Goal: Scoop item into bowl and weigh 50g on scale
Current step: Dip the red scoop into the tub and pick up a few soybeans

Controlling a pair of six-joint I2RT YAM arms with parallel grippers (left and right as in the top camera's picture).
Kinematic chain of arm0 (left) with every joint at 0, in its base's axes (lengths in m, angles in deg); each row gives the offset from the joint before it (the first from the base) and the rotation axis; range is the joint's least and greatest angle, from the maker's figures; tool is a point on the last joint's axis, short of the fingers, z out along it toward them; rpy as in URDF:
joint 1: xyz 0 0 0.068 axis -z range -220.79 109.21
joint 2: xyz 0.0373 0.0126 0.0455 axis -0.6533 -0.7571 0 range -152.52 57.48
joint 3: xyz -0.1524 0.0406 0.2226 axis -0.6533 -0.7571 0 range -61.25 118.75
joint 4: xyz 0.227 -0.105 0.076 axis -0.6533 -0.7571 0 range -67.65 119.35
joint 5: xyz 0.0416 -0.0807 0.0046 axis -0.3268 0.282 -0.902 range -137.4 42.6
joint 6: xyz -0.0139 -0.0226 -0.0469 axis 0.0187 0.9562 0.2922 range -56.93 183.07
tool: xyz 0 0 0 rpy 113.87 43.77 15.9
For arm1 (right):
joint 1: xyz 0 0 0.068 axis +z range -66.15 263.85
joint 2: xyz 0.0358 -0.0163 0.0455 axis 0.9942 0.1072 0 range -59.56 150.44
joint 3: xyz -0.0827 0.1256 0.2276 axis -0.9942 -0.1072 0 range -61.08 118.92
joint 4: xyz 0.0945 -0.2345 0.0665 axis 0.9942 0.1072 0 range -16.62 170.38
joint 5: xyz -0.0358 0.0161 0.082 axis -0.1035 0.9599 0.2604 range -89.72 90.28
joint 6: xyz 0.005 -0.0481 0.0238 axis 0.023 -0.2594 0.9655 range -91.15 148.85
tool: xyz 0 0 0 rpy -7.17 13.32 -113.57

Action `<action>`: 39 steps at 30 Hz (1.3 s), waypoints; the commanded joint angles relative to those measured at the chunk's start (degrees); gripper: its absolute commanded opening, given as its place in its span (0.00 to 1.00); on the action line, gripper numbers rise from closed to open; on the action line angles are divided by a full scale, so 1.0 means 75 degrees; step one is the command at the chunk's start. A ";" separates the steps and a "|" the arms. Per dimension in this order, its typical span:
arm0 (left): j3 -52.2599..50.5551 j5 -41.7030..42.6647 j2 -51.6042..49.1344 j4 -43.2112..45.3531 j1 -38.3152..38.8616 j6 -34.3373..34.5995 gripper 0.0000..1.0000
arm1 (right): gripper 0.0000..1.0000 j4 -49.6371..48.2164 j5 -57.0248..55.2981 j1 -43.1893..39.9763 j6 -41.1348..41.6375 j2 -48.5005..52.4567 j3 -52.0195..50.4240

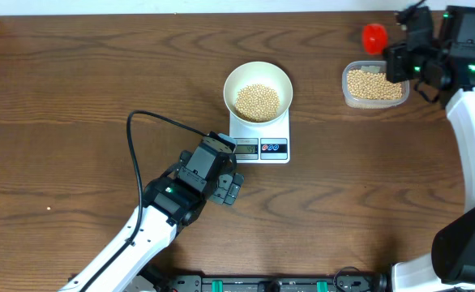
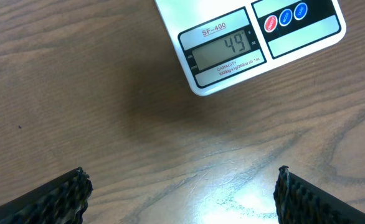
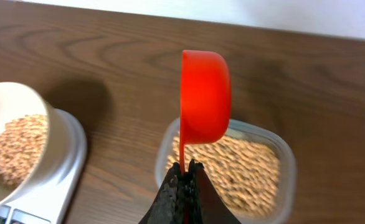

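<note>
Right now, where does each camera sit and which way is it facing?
Overhead: above the table, looking straight down at the bowl of beans on the scale; both arms show.
Left wrist: low over the table, facing the scale's display reading 49; open left tool at the bottom corners.
Right wrist: looks along the shut right tool holding the red scoop by the tub.
Shared: the scale shows in all three.

The scoop [image 3: 204, 99] is bright red. Beneath it the beans [image 3: 245, 168] are tan-yellow in a clear tub [image 3: 289, 168]. Off to its left, the bowl [image 3: 14, 93] and scale [image 3: 73, 149] are white — the table [image 3: 76, 50] dark brown with wavy grain.
</note>
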 commanded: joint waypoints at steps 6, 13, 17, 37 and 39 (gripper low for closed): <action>-0.0038 -0.0020 -0.0044 0.0006 0.0023 -0.0105 0.96 | 0.01 0.0373 -0.0181 -0.0254 0.0213 0.0507 0.0015; -0.0038 -0.0020 -0.0044 0.0006 0.0023 -0.0105 0.96 | 0.01 0.0472 -0.0152 -0.0251 0.0216 0.1180 0.0015; -0.0038 -0.0020 -0.0044 0.0006 0.0023 -0.0105 0.96 | 0.01 0.0338 -0.0201 -0.0251 0.0187 0.1411 0.0015; -0.0038 -0.0020 -0.0044 0.0006 0.0023 -0.0102 0.96 | 0.01 0.0452 0.0096 -0.0198 0.0187 0.2043 -0.0003; -0.0038 -0.0020 -0.0044 0.0006 0.0023 -0.0102 0.96 | 0.01 0.0428 0.0251 -0.0201 0.0187 0.2043 -0.0003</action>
